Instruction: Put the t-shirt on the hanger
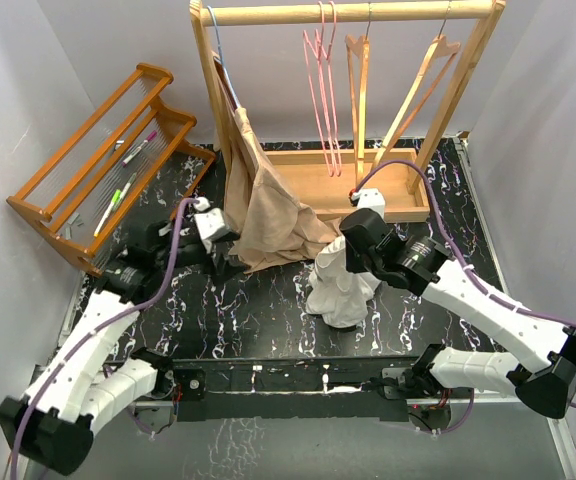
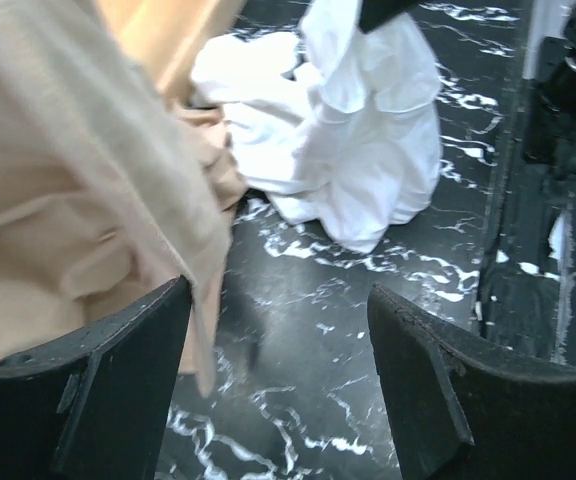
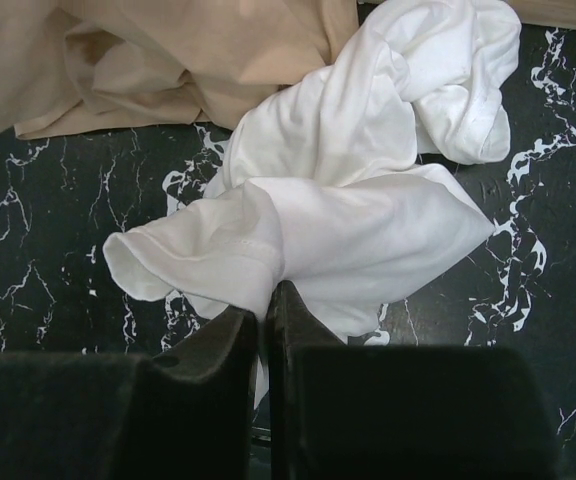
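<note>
At desk (image 1: pixel 258 315) centre, my right hand (image 1: pixel 336 252) is clamped tight on a fold of the t-shirt (image 1: pixel 346 292), jaws together w/ cloth pinched between them. The rest of the shirt sags in a heap touching the desk. I judge the grip is there to lift it & find an opening; no blue print shows from here.

My left hand (image 1: pixel 232 258) sits at approx 9 o'clock of the shirt, fingers apart & holding nothing. The beige garment (image 1: pixel 268 215) drapes against it, prob. because it hangs low off the rack (image 1: pixel 353 12).

The hanger (image 1: pixel 323 90) is at 12 o'clock, hooked on the rack bar, well apart from the shirt, so the shirt has to go up to it.

Count:
- t-shirt x1
- beige garment x1
- pink hangers x2, I think, since they overlap
- wood hangers (image 1: pixel 360 90) x2
- rack x1
</note>
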Action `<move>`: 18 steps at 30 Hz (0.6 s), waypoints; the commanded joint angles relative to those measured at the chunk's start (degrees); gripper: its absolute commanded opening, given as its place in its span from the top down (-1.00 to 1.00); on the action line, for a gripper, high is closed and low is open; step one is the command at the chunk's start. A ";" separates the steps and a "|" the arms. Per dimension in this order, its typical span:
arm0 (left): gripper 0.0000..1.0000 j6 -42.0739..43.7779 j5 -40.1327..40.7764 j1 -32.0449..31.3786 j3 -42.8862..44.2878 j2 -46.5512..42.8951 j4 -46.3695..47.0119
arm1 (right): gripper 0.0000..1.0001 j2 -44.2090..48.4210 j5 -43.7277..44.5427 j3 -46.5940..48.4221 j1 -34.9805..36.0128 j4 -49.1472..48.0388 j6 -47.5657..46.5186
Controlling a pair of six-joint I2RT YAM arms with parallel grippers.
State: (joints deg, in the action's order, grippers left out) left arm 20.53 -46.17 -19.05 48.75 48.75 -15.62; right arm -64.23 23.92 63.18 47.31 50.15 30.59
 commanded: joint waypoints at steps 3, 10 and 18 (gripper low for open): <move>-0.40 -1.61 1.64 -12.71 3.67 9.13 9.28 | 0.84 1.46 0.80 5.75 0.68 0.71 -0.05; -0.45 -2.08 3.28 -20.00 7.33 18.14 16.25 | 0.84 3.88 -1.15 7.05 0.77 1.45 -1.19; -0.49 2.15 4.78 -26.04 13.60 26.97 15.75 | 0.84 6.78 -2.46 6.88 0.77 1.64 -1.67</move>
State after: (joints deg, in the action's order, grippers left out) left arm 20.21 -41.80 -43.00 58.63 73.43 -1.80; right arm -59.66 22.04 67.09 47.64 53.04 29.65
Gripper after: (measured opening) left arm 0.740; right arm 0.088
